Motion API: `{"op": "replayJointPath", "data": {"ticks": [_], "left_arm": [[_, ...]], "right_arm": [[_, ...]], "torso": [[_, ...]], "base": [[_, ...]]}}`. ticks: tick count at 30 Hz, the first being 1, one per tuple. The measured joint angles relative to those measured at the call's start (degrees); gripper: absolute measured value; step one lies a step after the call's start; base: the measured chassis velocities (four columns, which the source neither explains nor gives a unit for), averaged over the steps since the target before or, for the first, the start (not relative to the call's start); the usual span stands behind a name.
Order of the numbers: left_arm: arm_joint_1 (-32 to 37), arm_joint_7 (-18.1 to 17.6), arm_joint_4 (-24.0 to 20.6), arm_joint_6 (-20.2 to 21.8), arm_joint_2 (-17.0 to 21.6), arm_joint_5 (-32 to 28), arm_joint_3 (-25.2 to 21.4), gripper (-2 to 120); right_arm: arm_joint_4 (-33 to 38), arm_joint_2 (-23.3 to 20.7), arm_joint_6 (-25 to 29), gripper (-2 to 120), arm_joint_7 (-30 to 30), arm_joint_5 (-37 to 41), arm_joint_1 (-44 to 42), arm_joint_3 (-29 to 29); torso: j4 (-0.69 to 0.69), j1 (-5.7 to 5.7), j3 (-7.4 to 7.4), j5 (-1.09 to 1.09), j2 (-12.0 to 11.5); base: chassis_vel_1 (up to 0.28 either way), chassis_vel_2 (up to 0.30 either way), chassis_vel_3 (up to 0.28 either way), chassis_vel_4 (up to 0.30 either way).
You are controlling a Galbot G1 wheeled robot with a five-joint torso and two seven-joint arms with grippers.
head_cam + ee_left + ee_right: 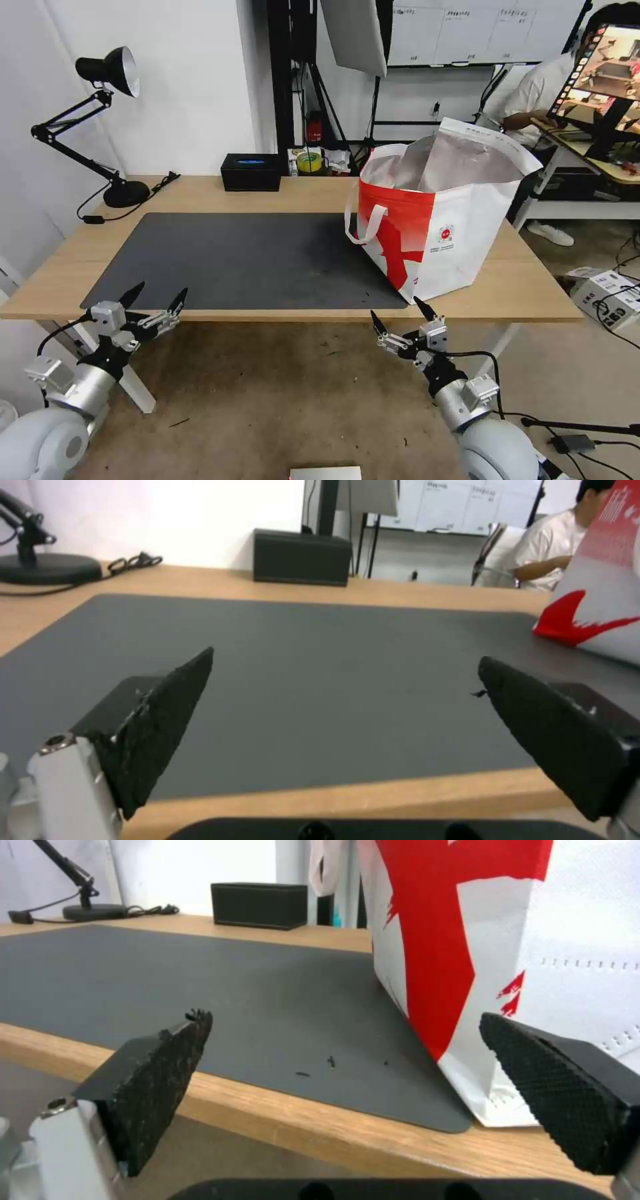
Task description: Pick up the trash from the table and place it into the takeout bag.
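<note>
Long light-wood table [200, 193] under a dark grey mat [247, 257] covering most of the middle. Takeout bag [437, 220] upright at the right end of the table, one bottom corner on the mat's right edge, the rest on bare wood near the front right corner; mouth open, silver lining showing, a white loop handle [363, 223] hanging on the side toward the mat. Same red-and-white bag close up in the right wrist view [507, 940], and at the edge of the left wrist view [600, 605]. No trash visible on the mat or on the wood; whether any lies inside the bag cannot be told. A few tiny dark specks [330, 1062] on the mat near the bag's base. Black rectangular box [251, 172] at the back edge, centre; black desk lamp [100, 127] at the back left corner, cord trailing along the wood. Left gripper [159, 298] at the front edge near the left corner, level with the mat's front, fingers spread wide, empty. Right gripper [399, 315] just off the front edge below the bag's near corner, fingers also spread wide, empty. Nothing between either gripper and the mat.
</note>
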Motion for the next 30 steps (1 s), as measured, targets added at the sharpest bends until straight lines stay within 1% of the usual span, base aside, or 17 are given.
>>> {"op": "replayJointPath", "data": {"ticks": [6, 12, 16, 25, 30], "left_arm": [[0.5, 0.0, 0.5, -0.3, -0.2, 0.8, 0.1, 100], [1.6, -1.0, 2.0, -0.8, 0.4, 0.7, -0.1, 100], [2.6, -0.7, 2.9, -2.0, 0.3, 0.7, -0.3, 100], [2.4, -0.3, 3.7, -2.8, -0.5, 0.8, 0.8, 100], [2.6, -0.2, 4.3, -4.0, -0.1, 0.5, 1.4, 100]], "right_arm": [[0.0, 0.0, 0.0, 100, 0.0, 0.0, 0.0, 0.0], [0.0, 0.0, 0.0, 100, 0.0, 0.0, 0.0, 0.0], [0.0, 0.0, 0.0, 100, 0.0, 0.0, 0.0, 0.0], [0.0, 0.0, 0.0, 100, 0.0, 0.0, 0.0, 0.0], [0.0, 0.0, 0.0, 100, 0.0, 0.0, 0.0, 0.0]], "torso": [[0.0, 0.0, 0.0, 0.0, 0.0], [0.0, 0.0, 0.0, 0.0, 0.0], [0.0, 0.0, 0.0, 0.0, 0.0], [0.0, 0.0, 0.0, 0.0, 0.0], [0.0, 0.0, 0.0, 0.0, 0.0]], "base": [[0.0, 0.0, 0.0, 0.0], [0.0, 0.0, 0.0, 0.0], [0.0, 0.0, 0.0, 0.0], [0.0, 0.0, 0.0, 0.0], [0.0, 0.0, 0.0, 0.0]]}}
